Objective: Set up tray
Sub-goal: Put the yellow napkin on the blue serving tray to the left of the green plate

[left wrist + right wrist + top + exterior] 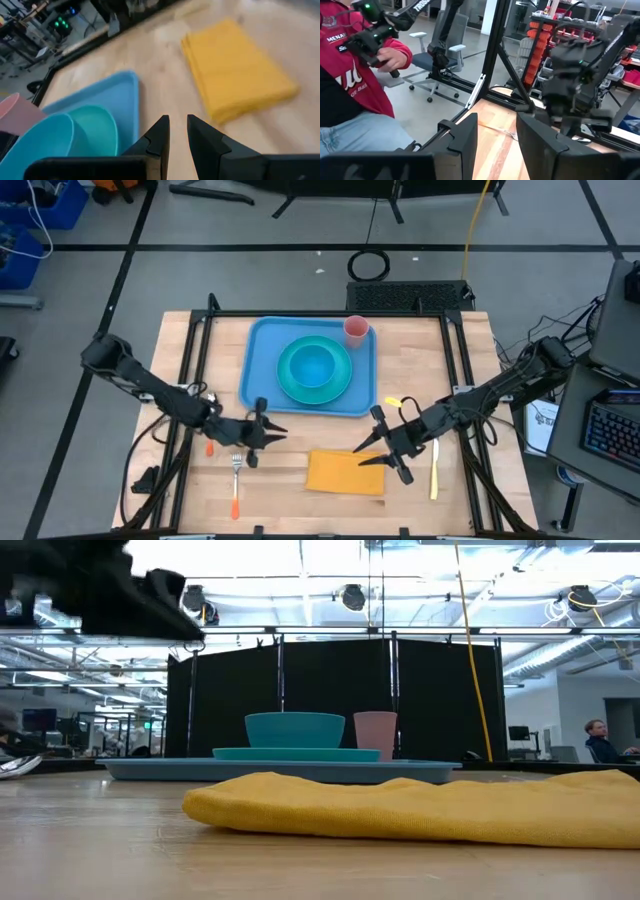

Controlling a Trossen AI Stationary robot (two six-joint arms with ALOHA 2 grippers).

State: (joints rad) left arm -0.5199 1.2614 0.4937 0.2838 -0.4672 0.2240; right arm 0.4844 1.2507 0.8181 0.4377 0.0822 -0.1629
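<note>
The light-blue tray (262, 365) lies at the table's far middle and carries a teal plate (340, 385) with a teal bowl (314, 366) on it and a pink cup (356, 330) in its far right corner. A folded orange-yellow napkin (340, 473) lies flat near the front edge. My left gripper (262, 432) hovers near the tray's near left corner, open by a narrow gap (177, 131), and holds nothing. My right gripper (386, 448) hangs over the napkin's right end, open (496, 131) and empty. The low view shows the napkin (420, 810) with no gripper on it.
A fork with an orange handle (236, 482) lies left of the napkin. A yellow utensil (434, 470) lies to its right, and a small yellow piece (393, 401) sits by the tray's right edge. A person in red (350, 75) sits beyond the table's front edge.
</note>
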